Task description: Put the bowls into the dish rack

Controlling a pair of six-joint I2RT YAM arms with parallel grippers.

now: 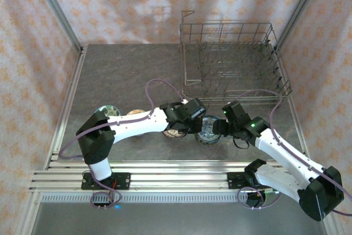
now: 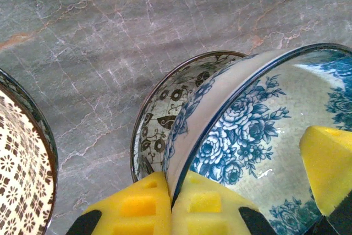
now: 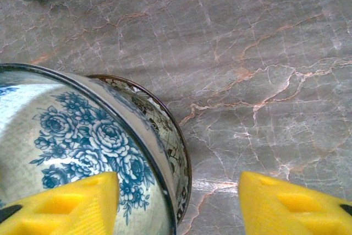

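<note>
Your left gripper (image 2: 171,191) has its jaws pressed together on the rim of the blue-and-white bowl (image 2: 247,136): one yellow pad is on the outside of the wall and the other on the inside, with no gap left. The bowl is roughly level, with its flowered inside turned to the camera of the left wrist. Whether its bottom touches the bowl below, you cannot tell.

Just beneath it, and touching or nearly touching it, stands a dark-patterned bowl (image 2: 165,108) with a dark rim. At the left edge of the same view there is a lattice-patterned bowl (image 2: 22,169), brown on white, a little apart from the other two.

Your right gripper (image 3: 179,202) has its jaws apart. One finger is inside the blue-and-white bowl and the other is outside over the bare table, so the wall of the bowl is between them, but they do not press on it.

In the top view the two grippers meet at this bowl, in the middle of the table and near the front. The dish rack (image 1: 234,61) stands at the back, right of centre, only a short way behind the bowl. Two further bowls (image 1: 108,112) lie on the table at the left, beside the left arm.
</note>
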